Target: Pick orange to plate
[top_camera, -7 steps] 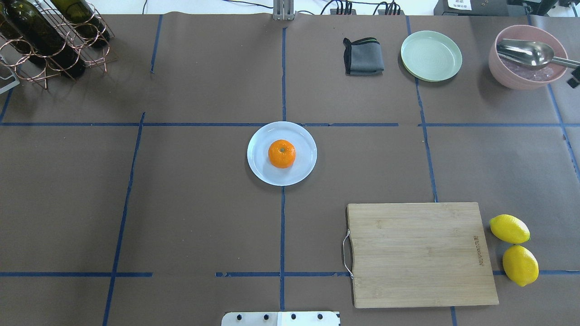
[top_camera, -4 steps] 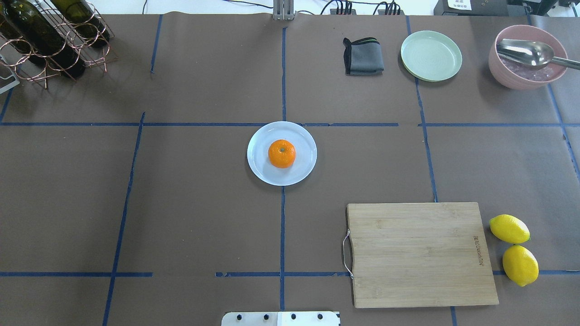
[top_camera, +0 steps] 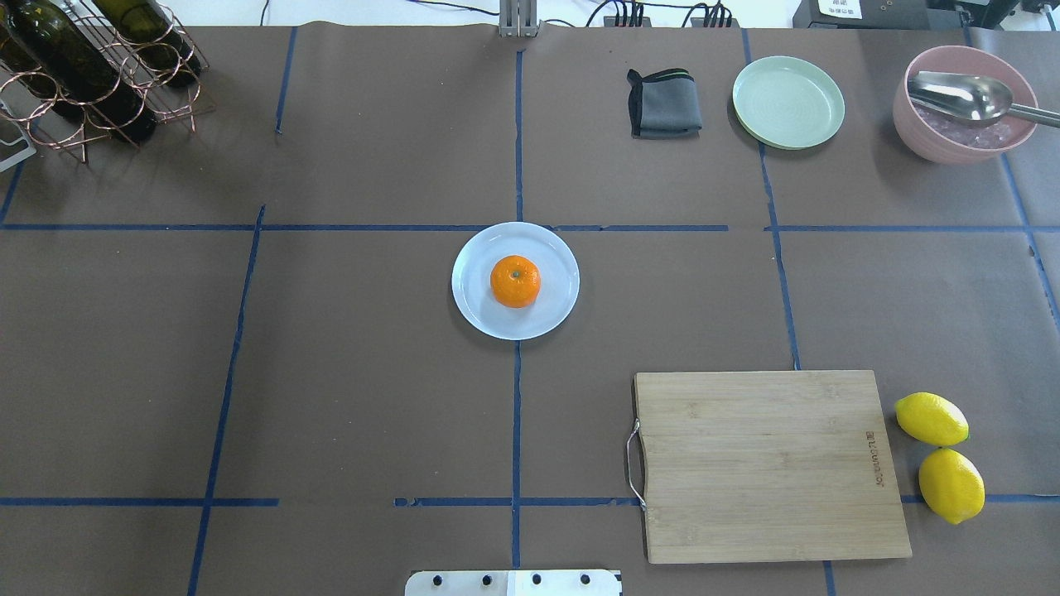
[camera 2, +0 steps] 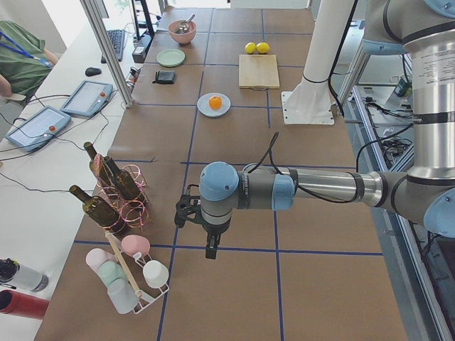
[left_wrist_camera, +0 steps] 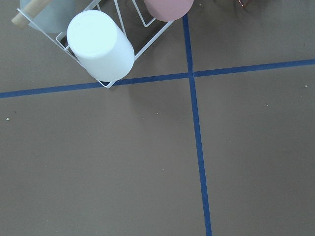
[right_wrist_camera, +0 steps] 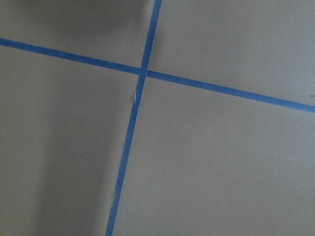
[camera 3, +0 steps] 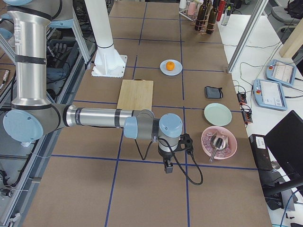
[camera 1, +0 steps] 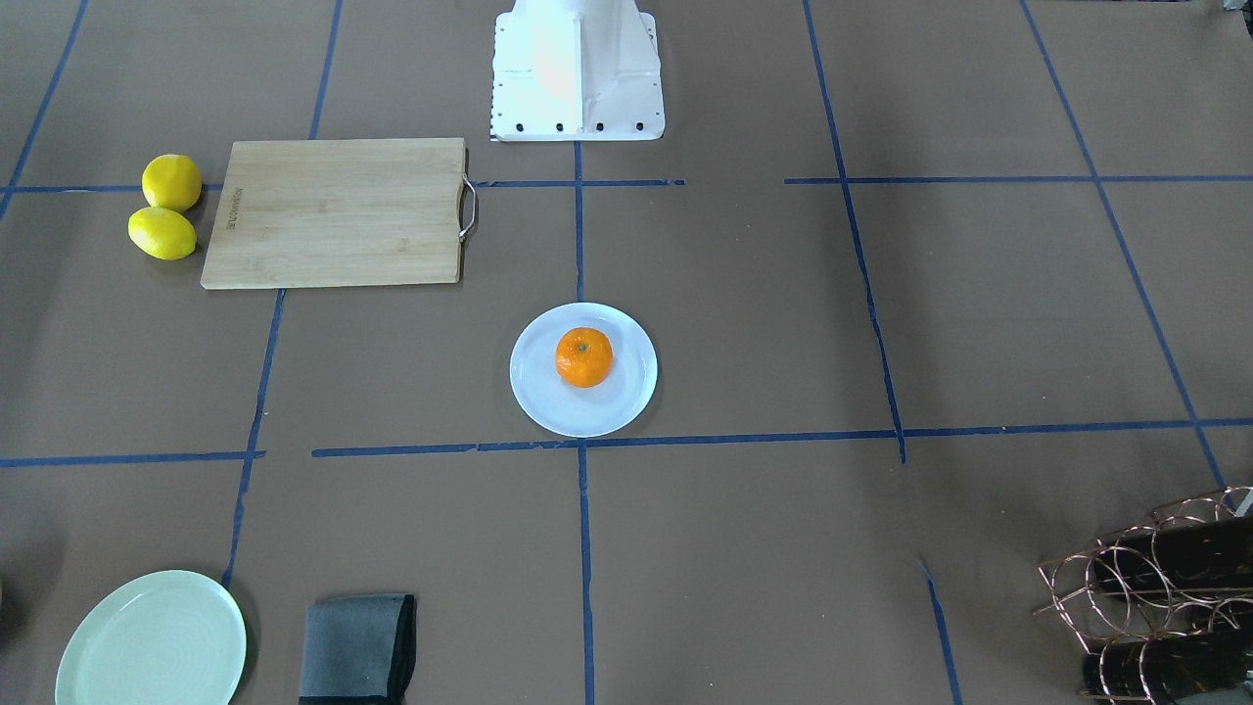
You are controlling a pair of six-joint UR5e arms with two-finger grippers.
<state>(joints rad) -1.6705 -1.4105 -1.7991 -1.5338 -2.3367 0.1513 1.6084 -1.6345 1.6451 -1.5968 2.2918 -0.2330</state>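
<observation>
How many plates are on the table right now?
2: the white plate at centre, under the orange; the pale green plate beside the grey cloth. None looks hidden.

Bright, even light fell on the desk [top_camera: 373, 372], leaving short, soft shadows. Below the right hand [camera 3: 167, 169], the wrist view was dimmer, with a broad grey shadow. Focus was sharp throughout.

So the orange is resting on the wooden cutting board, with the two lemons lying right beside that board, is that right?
Not quite. The orange rests on the white plate in the middle of the table, not on the wooden cutting board; the overhead view shows this plainly. The two lemons do lie right beside that board.
</observation>
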